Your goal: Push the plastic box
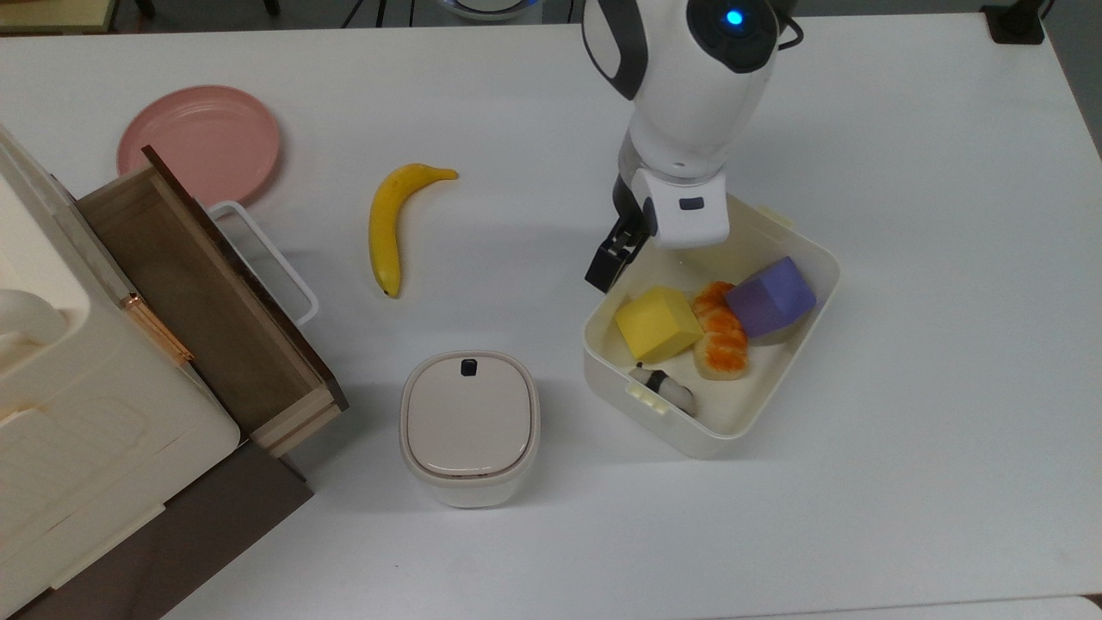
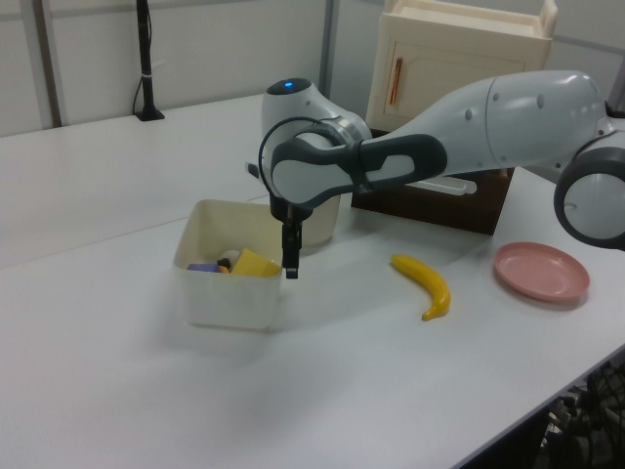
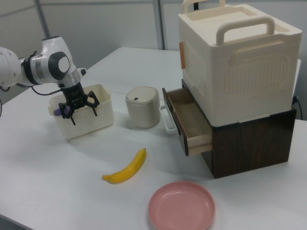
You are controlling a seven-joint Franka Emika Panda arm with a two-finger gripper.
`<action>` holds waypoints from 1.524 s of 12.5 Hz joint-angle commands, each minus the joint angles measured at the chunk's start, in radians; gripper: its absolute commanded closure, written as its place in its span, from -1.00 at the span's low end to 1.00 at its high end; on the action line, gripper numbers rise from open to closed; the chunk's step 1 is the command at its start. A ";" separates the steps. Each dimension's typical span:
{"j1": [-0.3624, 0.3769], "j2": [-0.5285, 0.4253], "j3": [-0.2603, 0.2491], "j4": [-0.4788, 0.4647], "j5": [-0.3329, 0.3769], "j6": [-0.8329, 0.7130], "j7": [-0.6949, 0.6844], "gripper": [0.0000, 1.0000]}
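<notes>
Cabinet (image 1: pixel 77 413) is cut off at the top view's left, with its wooden drawer (image 1: pixel 207 301) pulled open. Lidded container (image 1: pixel 469 426) is closed, contents hidden. End effector (image 1: pixel 603 274) is seen narrow, nothing held, its tip pressed against the outer long wall of the plastic box (image 1: pixel 706 443). The box lies just right of it on the table (image 1: pixel 930 258): cream-white, tall-walled, rounded corners, open. Yellow block (image 1: pixel 659 323), orange piece (image 1: pixel 721 343) and purple block (image 1: pixel 770 297) are held inside; a small black-and-white item (image 1: pixel 665 387) is hard to make out.
</notes>
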 commanded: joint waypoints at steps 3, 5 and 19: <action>0.009 -0.030 -0.016 0.010 -0.014 0.011 0.034 -1.00; -0.034 -0.092 -0.019 0.002 -0.001 -0.030 0.069 -1.00; -0.257 -0.299 -0.022 0.036 0.185 -0.274 0.646 -1.00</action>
